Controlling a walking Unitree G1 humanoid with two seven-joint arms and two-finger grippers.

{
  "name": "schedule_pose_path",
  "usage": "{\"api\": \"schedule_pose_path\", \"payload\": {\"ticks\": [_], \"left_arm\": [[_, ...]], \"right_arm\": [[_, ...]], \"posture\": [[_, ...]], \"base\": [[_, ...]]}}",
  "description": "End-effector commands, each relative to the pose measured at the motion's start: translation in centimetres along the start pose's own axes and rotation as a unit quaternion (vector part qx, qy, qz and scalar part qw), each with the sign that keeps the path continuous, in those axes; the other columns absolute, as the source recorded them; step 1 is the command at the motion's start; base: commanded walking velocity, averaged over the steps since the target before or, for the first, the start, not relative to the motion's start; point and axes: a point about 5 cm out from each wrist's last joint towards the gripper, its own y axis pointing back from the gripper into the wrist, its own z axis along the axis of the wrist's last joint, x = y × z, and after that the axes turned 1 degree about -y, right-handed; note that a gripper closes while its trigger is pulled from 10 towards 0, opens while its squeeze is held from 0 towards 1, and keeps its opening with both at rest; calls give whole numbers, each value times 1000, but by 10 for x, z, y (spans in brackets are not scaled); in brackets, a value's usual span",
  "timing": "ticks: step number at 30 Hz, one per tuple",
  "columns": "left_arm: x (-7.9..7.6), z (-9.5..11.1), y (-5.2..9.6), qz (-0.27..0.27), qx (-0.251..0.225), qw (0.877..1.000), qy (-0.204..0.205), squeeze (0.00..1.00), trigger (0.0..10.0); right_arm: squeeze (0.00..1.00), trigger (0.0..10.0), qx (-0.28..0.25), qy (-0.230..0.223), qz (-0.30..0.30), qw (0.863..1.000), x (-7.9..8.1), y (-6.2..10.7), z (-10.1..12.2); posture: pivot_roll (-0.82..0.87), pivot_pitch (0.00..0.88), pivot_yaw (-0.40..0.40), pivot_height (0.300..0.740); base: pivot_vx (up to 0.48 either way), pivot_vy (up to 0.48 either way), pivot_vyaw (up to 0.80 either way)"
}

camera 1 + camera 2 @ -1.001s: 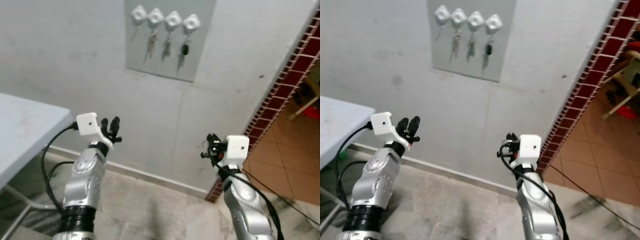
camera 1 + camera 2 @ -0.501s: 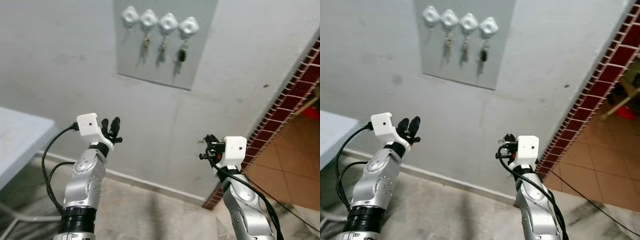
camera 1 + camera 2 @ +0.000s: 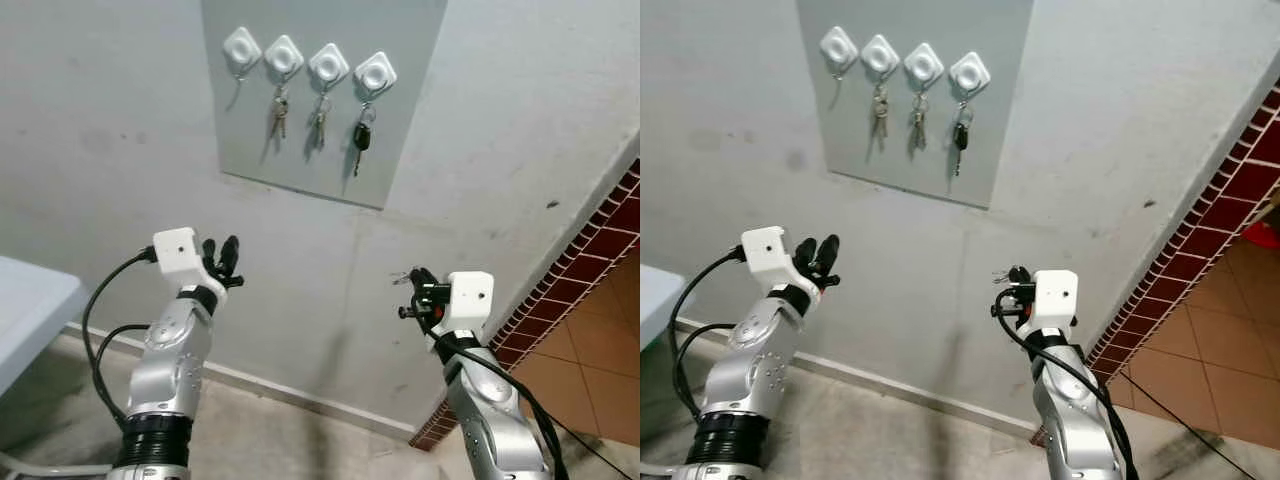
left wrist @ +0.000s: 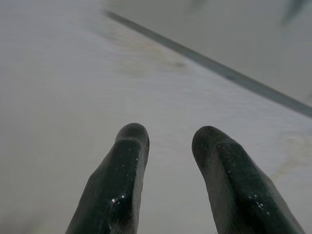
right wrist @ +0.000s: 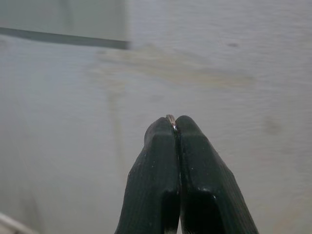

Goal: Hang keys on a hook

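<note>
Lower right of frame, right gripper [image 3: 412,292] pinches a key ring [image 5: 170,118] at the fingertips; left gripper [image 3: 222,258] is parted, empty. Upper centre, grey board [image 3: 300,150] has the leftmost hook [image 3: 241,48] free. Risk: thin tip grip, so the ring could slip or miss the hook.

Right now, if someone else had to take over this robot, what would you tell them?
Right gripper: shut on a key ring, held up before the wall, below and right of the board.
Left gripper: open, holding nothing, raised near the wall.
Board: four white hooks. The leftmost hook is free; the other three carry keys.
Done: ring picked up and brought to the wall.
Left: lift the right gripper to the free hook, slip the ring on, let go.
</note>
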Motion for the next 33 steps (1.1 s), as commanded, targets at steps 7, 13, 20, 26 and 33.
{"api": "schedule_pose_path", "payload": {"ticks": [7, 13, 20, 26, 33], "left_arm": [[-6, -4, 1, -11, 17, 1000, 8, 0, 10000], [-6, -5, 2, -12, 20, 1000, 10, 0, 10000], [-5, -6, 2, -12, 26, 1000, 8, 0, 10000], [-5, -6, 2, -12, 28, 999, 8, 0, 10000], [-5, -6, 3, -12, 30, 999, 8, 0, 10000]], "right_arm": [[0, 10000, 0, -2, -15, 1000, -7, 2, 1], [0, 10000, 1, -4, -15, 1000, -7, 3, 1], [0, 10000, 3, -7, -16, 1000, -6, 4, 0], [0, 10000, 3, -8, -17, 1000, -6, 4, 0], [0, 10000, -3, -17, -15, 1000, -4, 5, 1]], "posture": [[139, 0, -65, 740], [140, 0, -62, 740], [140, 0, -60, 740], [140, 0, -56, 740], [140, 0, -57, 740]], "base": [[0, 34, 0], [0, 190, 0], [0, 395, 0], [0, 480, 0], [0, 480, 0]]}}
